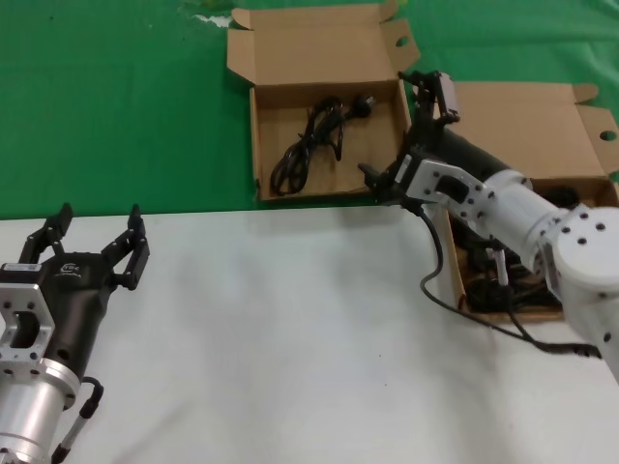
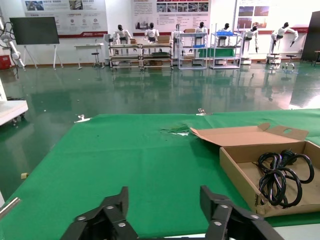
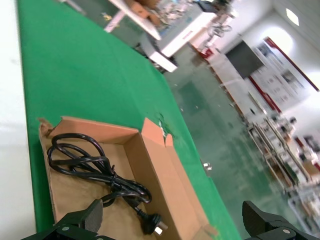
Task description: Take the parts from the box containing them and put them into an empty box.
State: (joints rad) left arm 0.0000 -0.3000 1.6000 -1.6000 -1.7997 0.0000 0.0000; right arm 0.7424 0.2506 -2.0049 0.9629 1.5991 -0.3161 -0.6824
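At lower left of the head view, the left gripper point(image 1: 94, 242) rests over the white table point(image 1: 290, 338) with fingers partly open, holding nothing; a small logo on its body is unreadable. The right gripper point(image 1: 406, 130), jaws wide and empty, hangs at centre right over the near-right corner of the ear-flapped box point(image 1: 324, 58), where one black power cord point(image 1: 314, 140) lies. More cords point(image 1: 508, 285) sit in the broad-lidded box point(image 1: 527, 121) at right. Wall posters point(image 2: 170, 7) are illegible.

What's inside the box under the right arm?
Black cords show in the right-hand box beside the arm; the right gripper and its arm cover the rest, so a count isn't possible.
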